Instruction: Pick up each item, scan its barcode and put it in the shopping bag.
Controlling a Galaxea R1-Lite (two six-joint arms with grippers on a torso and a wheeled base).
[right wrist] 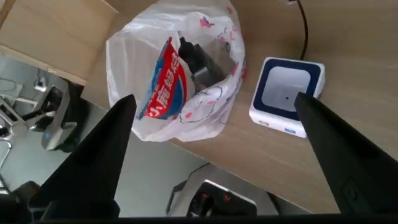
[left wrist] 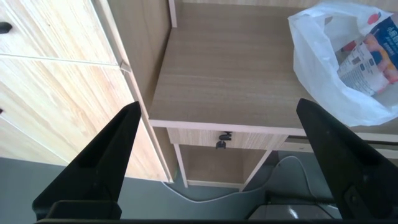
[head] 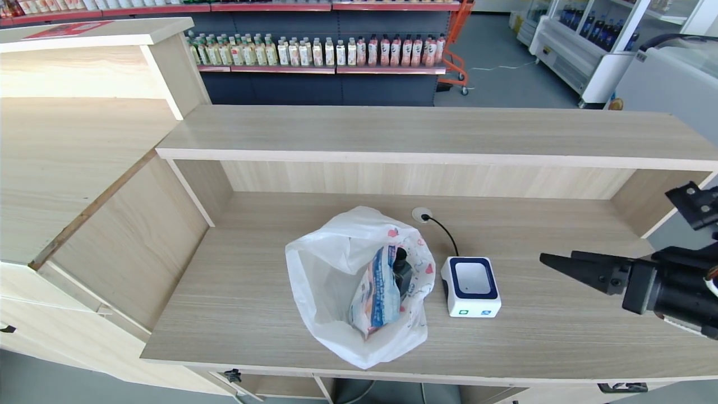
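As the right gripper [head: 555,262] gapes, the shopping bag [head: 325,269] holds a packet [head: 377,292].

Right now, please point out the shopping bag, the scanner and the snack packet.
shopping bag [head: 314,275], head view, its white left wall.
scanner [head: 471,279], head view, its top window.
snack packet [head: 377,292], head view, its blue front.

The right pincer [right wrist: 214,101] hangs above the table [right wrist: 354,50], its fingers spread wide with nothing between them. Below lies a white shopping bag [right wrist: 149,43] holding a red-and-blue packet [right wrist: 165,84] and a dark item [right wrist: 200,59]. Just beside the bag stands a white-and-blue barcode scanner [right wrist: 287,93] with a black cable [right wrist: 305,28].
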